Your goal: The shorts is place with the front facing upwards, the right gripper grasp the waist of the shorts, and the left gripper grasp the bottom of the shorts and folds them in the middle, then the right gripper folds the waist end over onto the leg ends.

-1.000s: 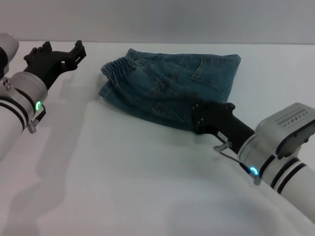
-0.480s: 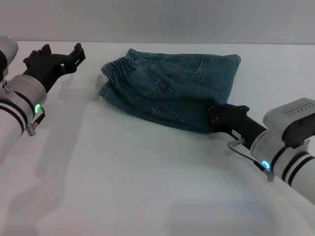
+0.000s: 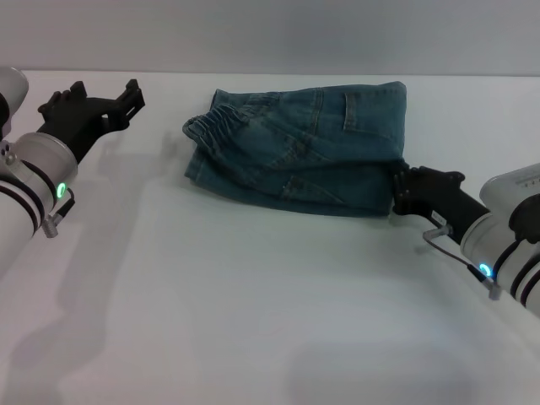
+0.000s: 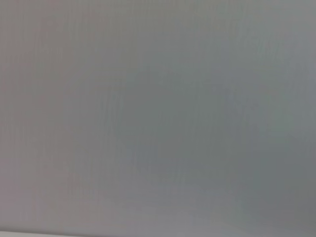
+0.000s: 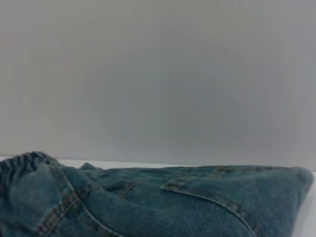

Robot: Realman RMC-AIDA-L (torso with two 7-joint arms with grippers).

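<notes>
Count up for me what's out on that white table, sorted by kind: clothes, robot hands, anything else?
Denim shorts: 1
Robot grippers: 2, the left gripper and the right gripper
Other loose items on the white table: 0
Total: 3

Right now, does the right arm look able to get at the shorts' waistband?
Probably not directly: the right end effector sits at the folded denim shorts' opposite edge, and the elastic waistband lies across the garment, nearer the left end effector.
</notes>
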